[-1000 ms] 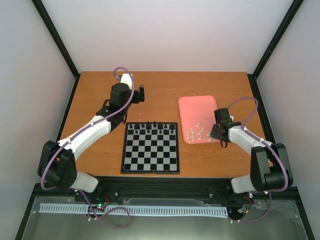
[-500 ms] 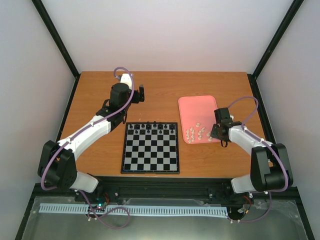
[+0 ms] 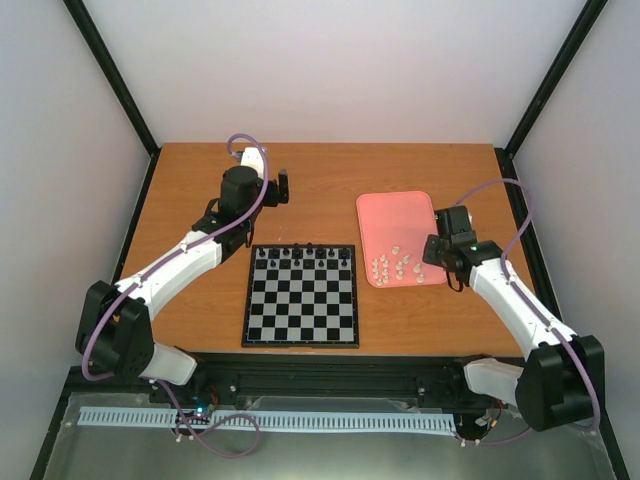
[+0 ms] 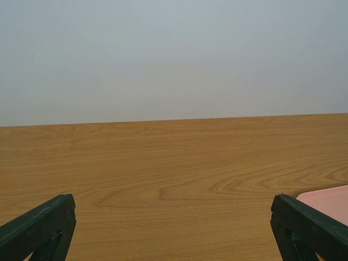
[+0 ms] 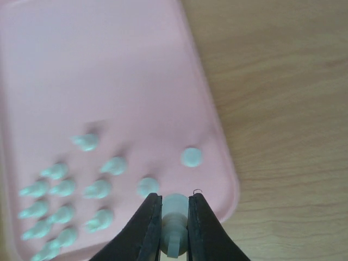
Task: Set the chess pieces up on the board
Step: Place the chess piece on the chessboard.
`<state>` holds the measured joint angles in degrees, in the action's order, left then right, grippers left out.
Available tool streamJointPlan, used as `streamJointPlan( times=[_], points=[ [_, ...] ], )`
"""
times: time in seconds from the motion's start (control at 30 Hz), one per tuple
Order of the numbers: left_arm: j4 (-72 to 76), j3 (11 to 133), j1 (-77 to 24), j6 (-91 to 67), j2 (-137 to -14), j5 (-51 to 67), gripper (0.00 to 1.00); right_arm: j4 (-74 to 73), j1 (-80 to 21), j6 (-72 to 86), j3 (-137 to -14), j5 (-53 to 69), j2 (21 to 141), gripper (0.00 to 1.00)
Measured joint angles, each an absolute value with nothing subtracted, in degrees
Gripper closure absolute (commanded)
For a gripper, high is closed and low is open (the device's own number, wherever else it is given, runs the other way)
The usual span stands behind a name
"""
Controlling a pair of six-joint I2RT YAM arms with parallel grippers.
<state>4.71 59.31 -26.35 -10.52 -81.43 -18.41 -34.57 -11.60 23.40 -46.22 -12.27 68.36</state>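
Note:
The chessboard (image 3: 301,313) lies at the table's near middle, with black figures (image 3: 304,253) along its far rows. Several cream-white chess pieces (image 3: 395,266) lie at the near end of the pink tray (image 3: 395,215), also seen in the right wrist view (image 5: 65,187). My right gripper (image 3: 437,256) (image 5: 175,220) is shut on one cream-white piece (image 5: 175,225) and holds it above the tray's near right corner (image 5: 217,163). My left gripper (image 3: 284,187) is open and empty over bare wood, far left of the tray; its fingers (image 4: 38,228) stand wide apart.
The tray's corner (image 4: 329,198) shows at the right of the left wrist view. Black frame posts (image 3: 110,75) rise at the table's far corners, and white walls close the sides. Bare wood (image 3: 330,175) lies behind the board.
My right arm has lifted and swung its elbow outward, raising the gripper with a cream-white piece in it above the tray. The left arm has not moved.

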Motion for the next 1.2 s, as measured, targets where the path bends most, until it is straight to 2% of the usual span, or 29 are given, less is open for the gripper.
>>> streamJointPlan(
  times=[0.27, 0.6, 0.9, 1.2],
  points=[
    [4.62, 59.31, -26.35, -10.66, -81.56, -19.53, 0.00, -38.04, -29.91, 22.76, -53.08, -11.03, 68.90, 0.97],
    [3.22, 59.31, -26.11, -12.97, -81.60, -22.46, 0.00, -39.66, -48.66, 22.72, -59.37, -12.34, 79.37, 0.97],
    [2.96, 59.29, -25.12, -14.76, -81.73, -23.42, 0.00, -38.94, -57.10, 22.70, -60.38, -11.14, 84.68, 0.97],
    [2.07, 59.29, -24.14, -15.79, -84.05, -23.44, 0.00, -38.02, -65.49, 21.78, -66.39, -9.78, 92.71, 0.97]
  ],
)
